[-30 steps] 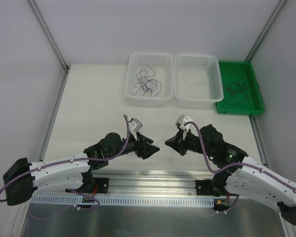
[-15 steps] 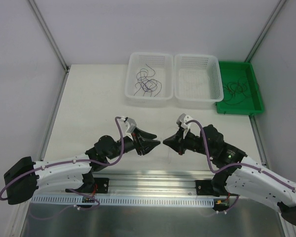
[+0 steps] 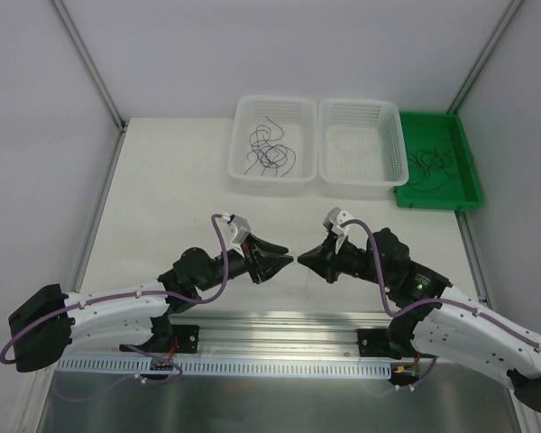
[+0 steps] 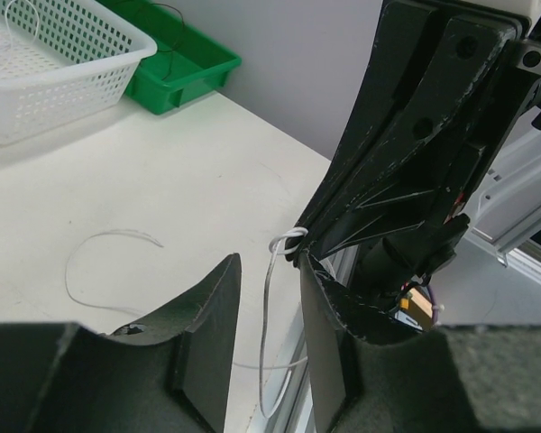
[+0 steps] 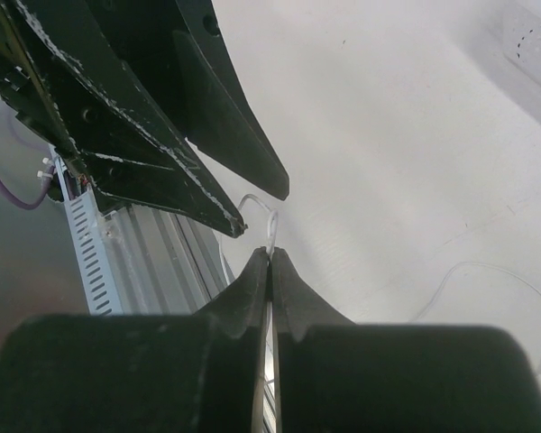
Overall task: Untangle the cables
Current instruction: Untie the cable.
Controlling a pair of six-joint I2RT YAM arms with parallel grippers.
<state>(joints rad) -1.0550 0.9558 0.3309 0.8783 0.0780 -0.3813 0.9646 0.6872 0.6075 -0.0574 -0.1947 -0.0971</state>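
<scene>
White strand (image 5: 273, 227) is pinched in the right gripper (image 5: 270, 254). Its fingers are closed flat together, with only a small loop poking out past the tips. The left gripper (image 4: 269, 263) is open and sits tip to tip with the right one, its jaws either side of the same strand just under that loop. I can't see them touching it. My read: the right gripper anchors the end so the left can close lower down and draw the strand out straight. Below the pinch the strand hangs between the left fingers toward the near table edge. A second pale strand (image 4: 108, 236) lies in a loose curve on the table (image 4: 207, 162) just off to the side of both grippers; I can't tell whether it joins the held one. Well beyond the tips, at the far edge, a white basket (image 3: 272, 187) holds dark curly cables (image 3: 269, 153). The second white basket (image 3: 356, 192) beside it holds something faint. The green tray (image 3: 433, 204) holds tangled dark cables (image 3: 430, 164), probably the unsorted pile.
</scene>
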